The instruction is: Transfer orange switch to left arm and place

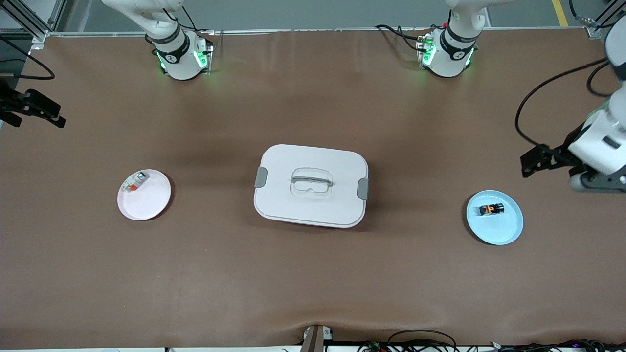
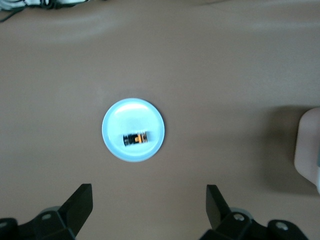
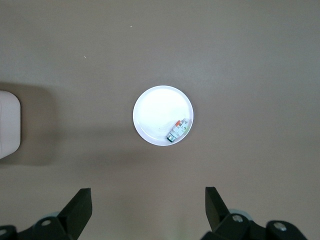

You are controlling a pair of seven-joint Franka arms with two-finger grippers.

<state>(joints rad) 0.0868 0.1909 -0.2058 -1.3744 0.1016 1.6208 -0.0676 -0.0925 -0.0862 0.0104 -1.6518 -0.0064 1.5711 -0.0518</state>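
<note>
Front view: orange switch [image 1: 491, 209], long axis across the frame, on blue plate [image 1: 506, 230] at lower right, just below the wide-open left end effector [image 1: 530, 165]; right end effector [image 1: 36, 110], upper left, likewise spread, waits.

A wide desk [image 1: 313, 283] covered in matte brown sheeting fills the scene. Grey floor with a yellow painted stripe [image 1: 559, 12] shows past its farther edge. Black cables [image 1: 420, 340] trail along its nearer edge.

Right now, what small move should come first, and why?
Probably draw the open left gripper up and back from the small black orange-patched switch lying on the light blue round plate; it hangs above, holding nothing. The right gripper waits, open.
</note>
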